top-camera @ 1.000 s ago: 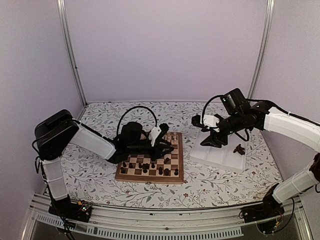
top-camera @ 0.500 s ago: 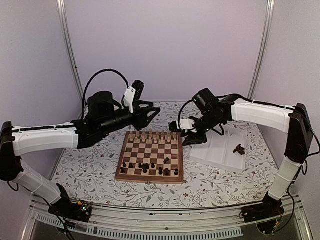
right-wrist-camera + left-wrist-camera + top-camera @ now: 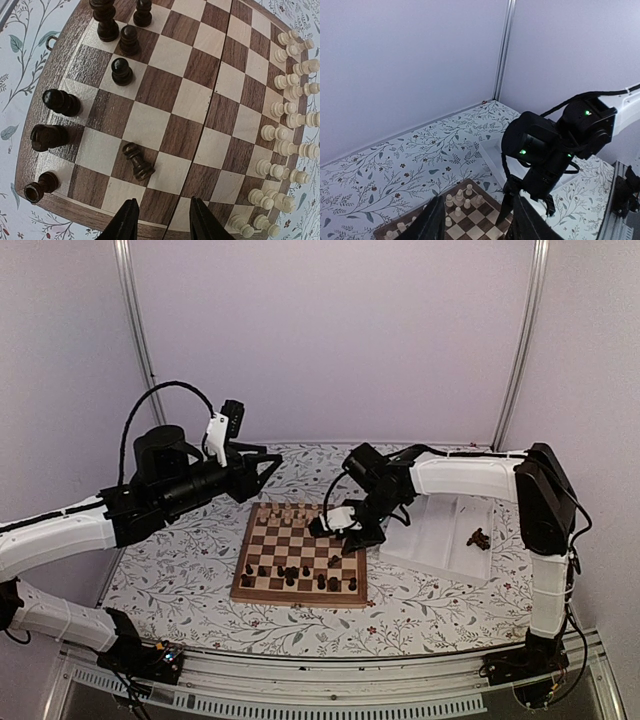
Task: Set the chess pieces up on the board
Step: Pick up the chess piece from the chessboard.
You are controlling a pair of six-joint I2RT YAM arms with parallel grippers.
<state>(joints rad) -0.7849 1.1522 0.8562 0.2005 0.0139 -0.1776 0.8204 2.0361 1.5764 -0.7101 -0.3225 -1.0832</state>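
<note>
Floral-print worktop (image 3: 430, 610), board (image 3: 300, 598) at centre. Dark chess pieces (image 3: 290, 575) along near rows; toppled piece (image 3: 138, 161) on right side. Right claw (image 3: 160, 220) spread, empty, just above it. Left claw (image 3: 475, 220) spread, empty, high left of board.

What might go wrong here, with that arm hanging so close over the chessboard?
A dark piece lies tipped over on the board just ahead of the right arm's fingers; gripped lying flat, it may slip or roll. The dark pieces standing along the edge are close by, so a low sweep might topple them.
</note>
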